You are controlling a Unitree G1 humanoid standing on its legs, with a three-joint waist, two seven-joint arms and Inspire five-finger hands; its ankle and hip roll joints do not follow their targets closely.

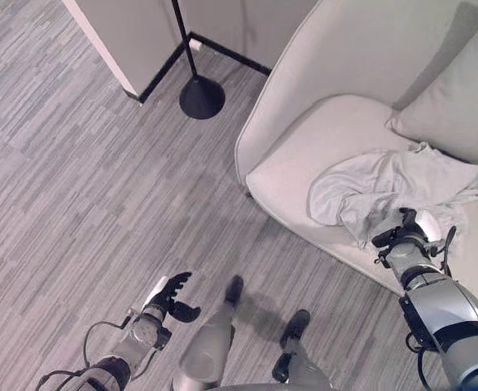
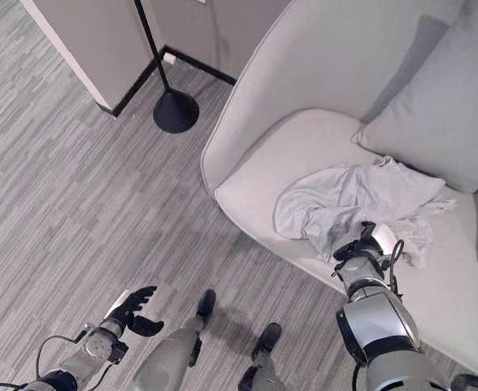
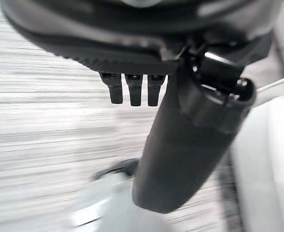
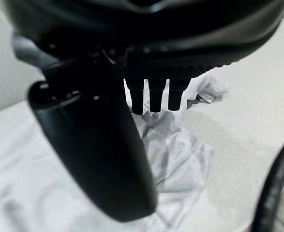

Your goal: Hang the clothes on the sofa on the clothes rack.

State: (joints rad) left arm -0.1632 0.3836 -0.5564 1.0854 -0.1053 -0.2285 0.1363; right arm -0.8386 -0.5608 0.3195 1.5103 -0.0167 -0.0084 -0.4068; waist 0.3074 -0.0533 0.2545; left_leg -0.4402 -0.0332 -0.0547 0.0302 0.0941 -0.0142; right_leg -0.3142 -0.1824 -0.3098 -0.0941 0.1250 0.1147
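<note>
A pale sofa (image 1: pixel 304 155) with a curved back carries a crumpled white garment (image 1: pixel 385 191) on its seat, lying near the front edge, with a grey cushion (image 1: pixel 458 106) propped against the back just behind it. The right robot hand (image 1: pixel 407 226) is at the front edge of the seat, over the near side of the garment; in the right wrist view its fingers (image 4: pixel 154 94) point straight toward the cloth with the thumb apart, gripping nothing. The left robot hand (image 1: pixel 172 297) hangs over the floor (image 1: pixel 76 179), well apart from the sofa, fingers relaxed and empty. A black round stand base (image 1: pixel 202 96) with its pole sits by the wall corner, wood-look floor between it and the sofa.
</note>
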